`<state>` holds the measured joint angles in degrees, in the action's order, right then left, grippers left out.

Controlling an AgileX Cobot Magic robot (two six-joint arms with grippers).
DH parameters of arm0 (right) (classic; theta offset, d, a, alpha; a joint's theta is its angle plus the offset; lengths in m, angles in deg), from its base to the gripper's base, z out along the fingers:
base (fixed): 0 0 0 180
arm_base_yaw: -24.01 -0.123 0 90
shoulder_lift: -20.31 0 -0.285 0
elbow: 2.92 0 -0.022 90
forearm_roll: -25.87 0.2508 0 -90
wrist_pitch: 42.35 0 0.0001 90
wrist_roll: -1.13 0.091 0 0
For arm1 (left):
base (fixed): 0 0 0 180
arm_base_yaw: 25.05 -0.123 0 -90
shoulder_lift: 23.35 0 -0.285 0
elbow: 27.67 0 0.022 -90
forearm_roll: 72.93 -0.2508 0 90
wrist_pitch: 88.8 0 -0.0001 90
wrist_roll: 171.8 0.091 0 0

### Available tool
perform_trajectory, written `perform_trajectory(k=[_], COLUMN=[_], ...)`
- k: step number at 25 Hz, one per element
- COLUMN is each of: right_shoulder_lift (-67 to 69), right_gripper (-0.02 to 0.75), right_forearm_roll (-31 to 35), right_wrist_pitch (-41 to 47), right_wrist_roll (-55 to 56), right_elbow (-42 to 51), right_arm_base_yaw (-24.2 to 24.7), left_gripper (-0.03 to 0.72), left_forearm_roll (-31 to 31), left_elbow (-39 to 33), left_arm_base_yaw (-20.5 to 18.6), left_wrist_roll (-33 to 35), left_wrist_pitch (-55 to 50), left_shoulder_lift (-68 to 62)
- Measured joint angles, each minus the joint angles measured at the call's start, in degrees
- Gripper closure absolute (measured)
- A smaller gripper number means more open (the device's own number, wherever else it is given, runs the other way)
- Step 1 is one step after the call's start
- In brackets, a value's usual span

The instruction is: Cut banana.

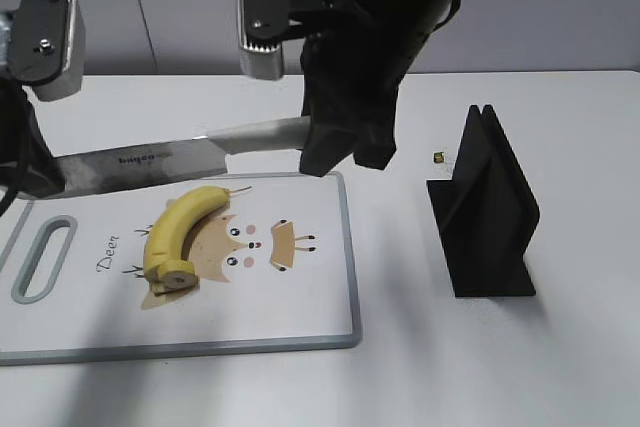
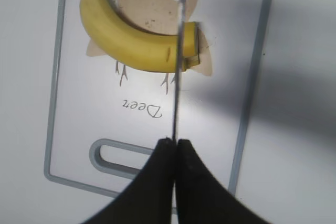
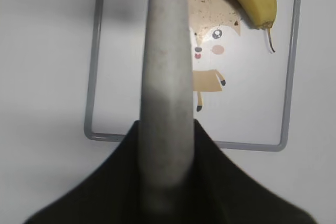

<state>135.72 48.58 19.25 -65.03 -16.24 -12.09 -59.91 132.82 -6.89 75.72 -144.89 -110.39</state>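
- Plainly the step in hand is lining up the cut: the knife [image 1: 180,152] hangs level in the air above the far edge of the cutting board [image 1: 320,322], not touching the banana [image 1: 180,232].
- Both arms carry the knife: the right gripper [image 1: 345,142] is clamped on the grey handle [image 3: 165,87], and the left gripper [image 2: 175,148] has its fingers pressed together on the blade's tip end.
- That banana lies on the board's left half, across the printed deer, cut end nearest the camera, stem away.
- Next, I judge, the blade must come over the fruit near the cut end and go straight down.
- A black knife stand [image 1: 485,212] is well apart to the right; nothing blocks the descent.
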Motion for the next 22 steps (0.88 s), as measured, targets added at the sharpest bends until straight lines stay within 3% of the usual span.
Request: perform_trajectory(k=[9, 22], right_shoulder_lift=[6.65, 12.56], right_gripper=[0.576, 0.575], right_forearm_roll=[-6.97, -8.72], right_wrist_pitch=[-4.16, -8.43], right_wrist_roll=[2.24, 2.33], right_elbow=[-0.12, 0.05], right_arm_base_yaw=[-0.02, -0.02], left_gripper=[0.696, 0.696], left_forearm_roll=[-0.92, -0.11], left_elbow=[0.0, -0.33], left_arm_base_yaw=[0.0, -0.05], left_wrist_roll=[-2.87, -5.63], left_wrist_pitch=[5.49, 9.8], left_shoulder_lift=[-6.89, -16.76])
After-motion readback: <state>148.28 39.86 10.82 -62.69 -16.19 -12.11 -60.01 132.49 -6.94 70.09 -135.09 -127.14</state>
